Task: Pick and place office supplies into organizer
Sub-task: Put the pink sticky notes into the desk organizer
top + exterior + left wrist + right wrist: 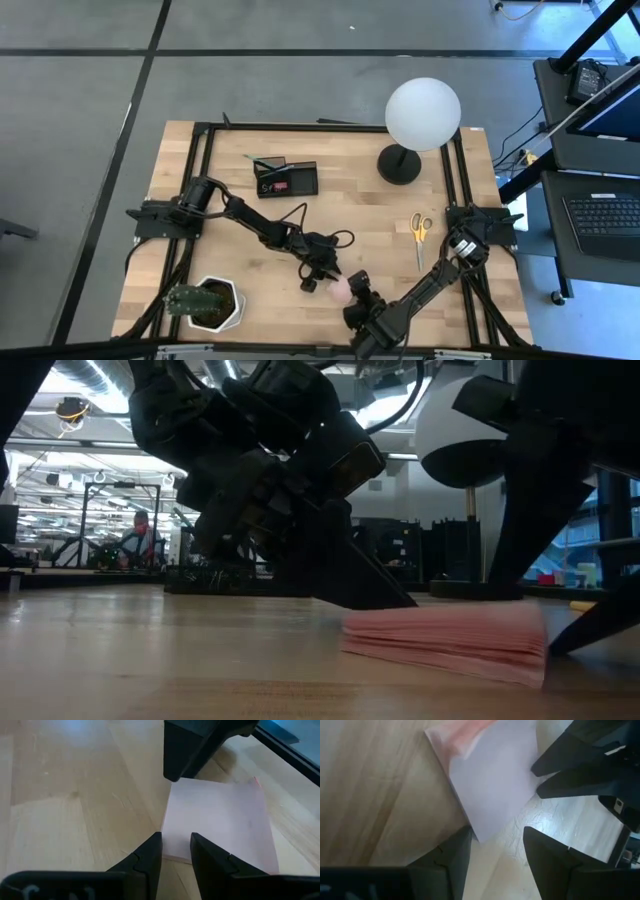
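Pink paper, its sheets fanned and curled, the sticky-note pad [341, 289] lies on the pale wooden bench [360, 210] near its front edge, well apart from the black organizer [287, 179]. Both grippers crowd it: the left gripper [175, 851] has its 2 fingers slightly apart at one edge, the right gripper [496, 851] has its 2 fingers about half open at a corner; neither clamps it. I judge it light, soft-edged and prone to fanning, so pinching 2 opposite sides across the full stack seems safest, while the yellow-handled scissors [420, 232] wait aside
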You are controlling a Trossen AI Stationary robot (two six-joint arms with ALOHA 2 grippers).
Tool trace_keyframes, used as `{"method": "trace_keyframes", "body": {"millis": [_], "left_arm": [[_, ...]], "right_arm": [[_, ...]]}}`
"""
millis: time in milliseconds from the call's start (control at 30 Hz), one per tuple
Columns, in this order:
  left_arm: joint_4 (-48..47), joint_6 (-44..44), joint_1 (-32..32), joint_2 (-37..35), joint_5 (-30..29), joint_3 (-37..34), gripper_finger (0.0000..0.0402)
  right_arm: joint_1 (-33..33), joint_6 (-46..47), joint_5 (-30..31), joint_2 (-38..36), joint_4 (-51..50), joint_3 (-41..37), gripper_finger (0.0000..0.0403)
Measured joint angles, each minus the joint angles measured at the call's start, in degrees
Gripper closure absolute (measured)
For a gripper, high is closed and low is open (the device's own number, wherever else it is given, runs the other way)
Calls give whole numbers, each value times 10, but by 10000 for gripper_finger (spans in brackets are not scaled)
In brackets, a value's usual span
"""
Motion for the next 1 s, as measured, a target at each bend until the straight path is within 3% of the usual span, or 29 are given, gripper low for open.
{"method": "trace_keyframes", "body": {"millis": [567, 733, 1000], "left_arm": [[1, -3, 0, 0, 8, 0, 304], [0, -3, 0, 0, 8, 0, 304], [-6, 2, 1, 0, 0, 0, 304]], "right_arm": [[-6, 53, 35, 5, 12, 22, 217], [-7, 17, -4, 4, 12, 25, 216], [0, 8, -11, 4, 12, 25, 217]]}}
